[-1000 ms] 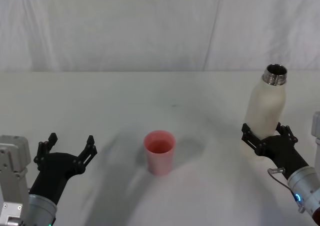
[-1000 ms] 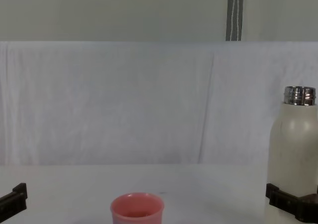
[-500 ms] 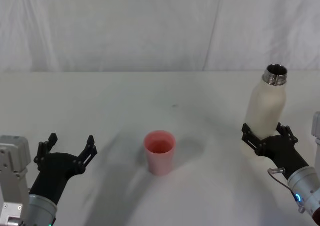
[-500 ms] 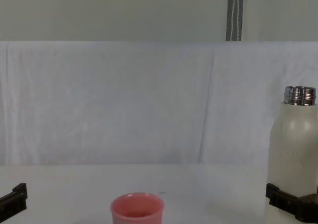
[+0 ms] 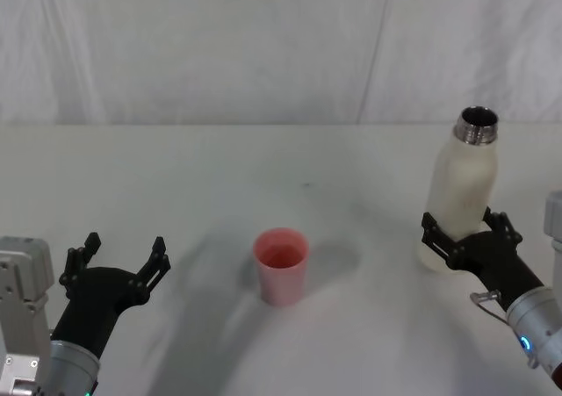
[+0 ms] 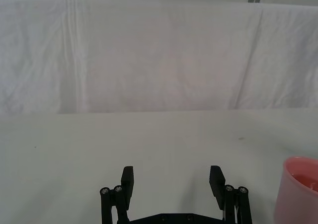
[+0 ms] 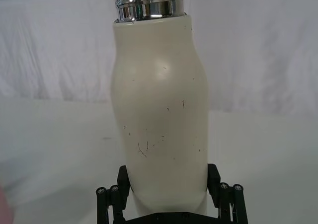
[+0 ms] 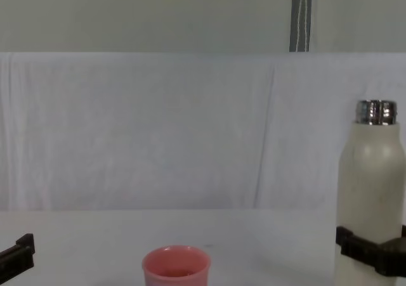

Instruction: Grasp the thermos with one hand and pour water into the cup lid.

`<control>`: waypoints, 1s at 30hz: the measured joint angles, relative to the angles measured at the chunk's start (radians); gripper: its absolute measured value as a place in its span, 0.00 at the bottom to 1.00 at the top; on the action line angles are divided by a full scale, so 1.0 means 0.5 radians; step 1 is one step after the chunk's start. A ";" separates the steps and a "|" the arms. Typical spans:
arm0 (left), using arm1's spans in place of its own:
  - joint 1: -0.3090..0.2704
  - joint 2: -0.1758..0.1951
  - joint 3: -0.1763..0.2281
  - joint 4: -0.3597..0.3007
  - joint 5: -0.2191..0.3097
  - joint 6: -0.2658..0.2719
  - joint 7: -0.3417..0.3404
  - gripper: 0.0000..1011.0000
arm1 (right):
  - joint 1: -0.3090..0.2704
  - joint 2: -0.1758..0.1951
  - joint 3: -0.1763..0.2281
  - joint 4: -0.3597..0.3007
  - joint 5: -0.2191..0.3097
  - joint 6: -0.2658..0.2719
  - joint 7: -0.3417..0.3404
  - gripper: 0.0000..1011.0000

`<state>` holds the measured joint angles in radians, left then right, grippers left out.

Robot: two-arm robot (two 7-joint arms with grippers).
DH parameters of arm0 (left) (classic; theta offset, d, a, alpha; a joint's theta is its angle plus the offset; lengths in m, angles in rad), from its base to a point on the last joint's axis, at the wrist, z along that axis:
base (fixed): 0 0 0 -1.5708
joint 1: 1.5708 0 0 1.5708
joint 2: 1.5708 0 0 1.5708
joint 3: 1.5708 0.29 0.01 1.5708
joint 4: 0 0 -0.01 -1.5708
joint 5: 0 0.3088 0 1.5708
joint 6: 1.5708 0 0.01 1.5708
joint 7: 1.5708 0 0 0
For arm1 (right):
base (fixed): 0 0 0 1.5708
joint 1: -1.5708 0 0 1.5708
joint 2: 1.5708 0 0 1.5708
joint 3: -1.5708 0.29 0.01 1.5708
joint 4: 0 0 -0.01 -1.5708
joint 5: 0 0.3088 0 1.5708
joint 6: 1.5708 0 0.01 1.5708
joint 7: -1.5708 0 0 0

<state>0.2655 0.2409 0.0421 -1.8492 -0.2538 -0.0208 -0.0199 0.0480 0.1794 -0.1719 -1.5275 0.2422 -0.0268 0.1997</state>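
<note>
Room lies open around my left gripper (image 5: 121, 257), fingers spread over bare white table (image 5: 219, 168) at my near left. Ahead sits the pink cup lid (image 5: 281, 266), mid-table. My right gripper (image 5: 466, 235) clamps the thermos (image 5: 461, 185) low on its body, upright at my right. Beyond hangs a white cloth backdrop (image 5: 263, 45).

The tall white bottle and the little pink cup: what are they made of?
The thermos looks like matte cream-coated metal, finely scuffed; its bare threaded neck is mirror-shiny, probably steel. The cup lid seems smooth, dull salmon plastic, though only its look suggests that.
</note>
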 joint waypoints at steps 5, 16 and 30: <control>0.000 0.000 0.000 0.000 0.000 0.000 0.000 0.99 | -0.005 0.046 -0.030 -0.077 -0.127 0.013 -0.033 0.95; 0.000 0.000 0.000 0.000 0.000 0.000 0.000 0.99 | -0.022 0.163 -0.122 -0.244 -0.568 0.087 -0.145 0.95; 0.000 0.000 0.000 0.000 0.000 0.000 0.000 0.99 | -0.039 0.250 -0.232 -0.360 -1.137 0.144 -0.279 0.95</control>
<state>0.2655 0.2409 0.0421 -1.8492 -0.2538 -0.0208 -0.0199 0.0285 0.3043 -0.2879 -1.7076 -0.3264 0.0454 0.0600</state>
